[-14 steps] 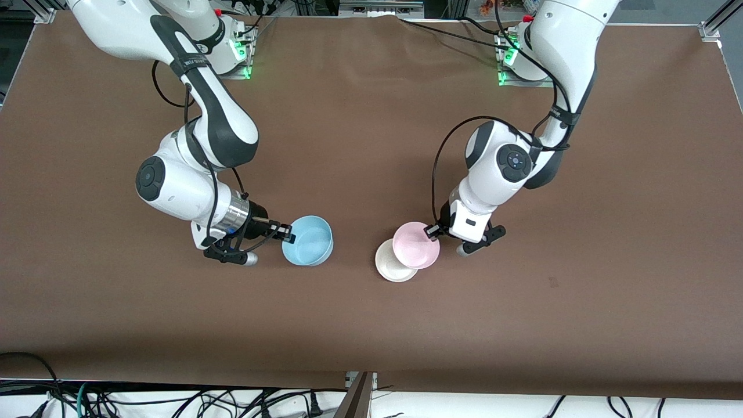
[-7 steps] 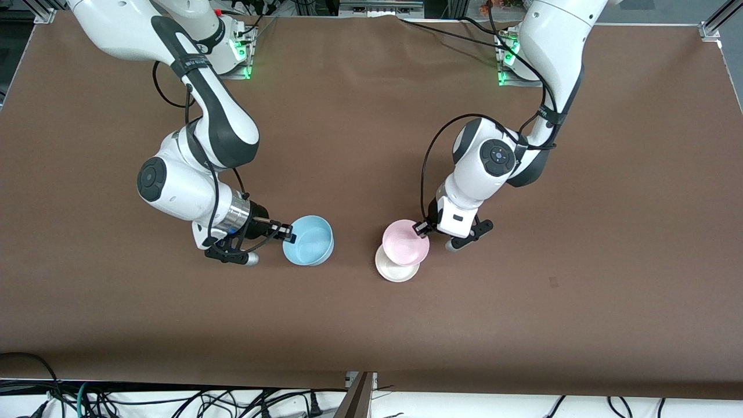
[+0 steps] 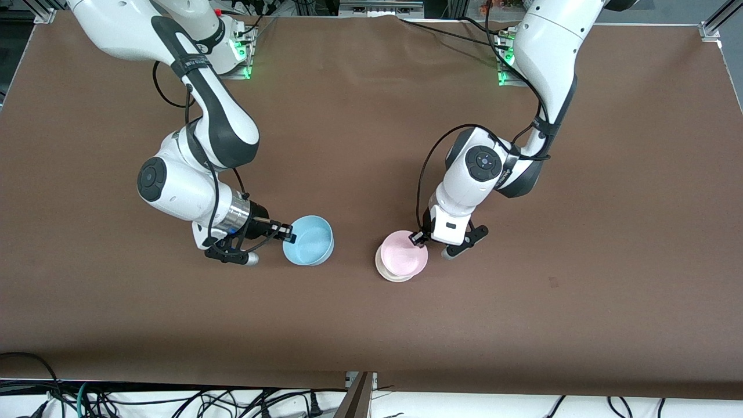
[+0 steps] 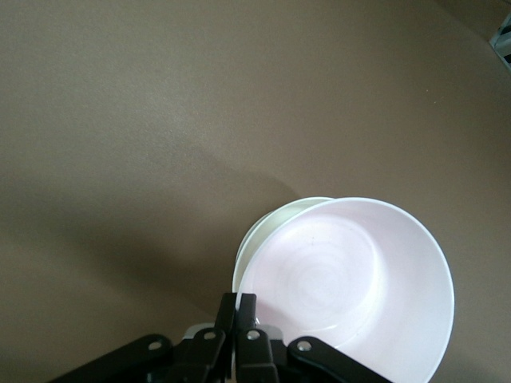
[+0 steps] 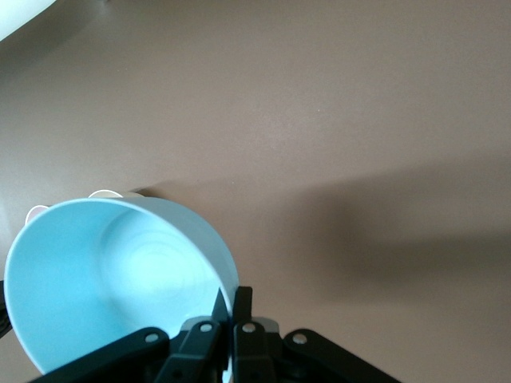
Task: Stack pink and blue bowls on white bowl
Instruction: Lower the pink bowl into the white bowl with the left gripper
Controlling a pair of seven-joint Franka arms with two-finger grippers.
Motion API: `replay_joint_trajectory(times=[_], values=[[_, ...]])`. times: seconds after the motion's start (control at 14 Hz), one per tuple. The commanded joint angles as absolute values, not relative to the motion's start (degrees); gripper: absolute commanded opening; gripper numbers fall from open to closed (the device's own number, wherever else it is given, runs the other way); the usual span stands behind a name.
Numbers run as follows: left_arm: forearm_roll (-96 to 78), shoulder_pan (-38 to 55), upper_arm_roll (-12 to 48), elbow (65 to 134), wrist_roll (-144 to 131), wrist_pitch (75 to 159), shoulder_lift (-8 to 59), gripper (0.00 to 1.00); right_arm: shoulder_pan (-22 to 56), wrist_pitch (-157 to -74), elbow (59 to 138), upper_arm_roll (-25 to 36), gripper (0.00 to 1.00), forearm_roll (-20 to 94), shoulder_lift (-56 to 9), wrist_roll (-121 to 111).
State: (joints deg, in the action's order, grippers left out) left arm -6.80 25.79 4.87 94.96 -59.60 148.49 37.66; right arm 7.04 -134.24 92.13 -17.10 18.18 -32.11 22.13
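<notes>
My left gripper (image 3: 417, 238) is shut on the rim of the pink bowl (image 3: 401, 253) and holds it right over the white bowl (image 3: 388, 273), which shows only as a thin rim beneath it. In the left wrist view the pink bowl (image 4: 351, 279) covers most of the white bowl (image 4: 263, 227), and my left gripper (image 4: 239, 307) pinches the pink rim. My right gripper (image 3: 287, 233) is shut on the rim of the blue bowl (image 3: 309, 240), toward the right arm's end of the table. In the right wrist view the blue bowl (image 5: 112, 279) hangs in my right gripper (image 5: 231, 303).
The brown table (image 3: 371, 325) is bare around the bowls. Cables and a frame edge (image 3: 357, 395) lie along the table edge nearest the front camera. The arm bases (image 3: 232, 52) stand along the farthest edge.
My left gripper has carried the pink bowl toward the right arm's end and down, from beside the white bowl to directly over it. The right arm and blue bowl have not moved.
</notes>
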Motion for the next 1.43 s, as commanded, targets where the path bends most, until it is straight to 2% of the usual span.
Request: replay_joint_trajectory(times=[0.0,1.36], values=[[-5.54,27.25,3.96,93.25,-61.44,148.36,38.76,0.00,7.21,-133.51,90.44,-17.31,0.00,19.07,-33.31,21.97],[-5.36,28.39,2.55,89.30,-63.36,148.80,42.80,0.00,9.40,-133.95,90.44,-17.31,0.00,18.72,-33.49,27.15]])
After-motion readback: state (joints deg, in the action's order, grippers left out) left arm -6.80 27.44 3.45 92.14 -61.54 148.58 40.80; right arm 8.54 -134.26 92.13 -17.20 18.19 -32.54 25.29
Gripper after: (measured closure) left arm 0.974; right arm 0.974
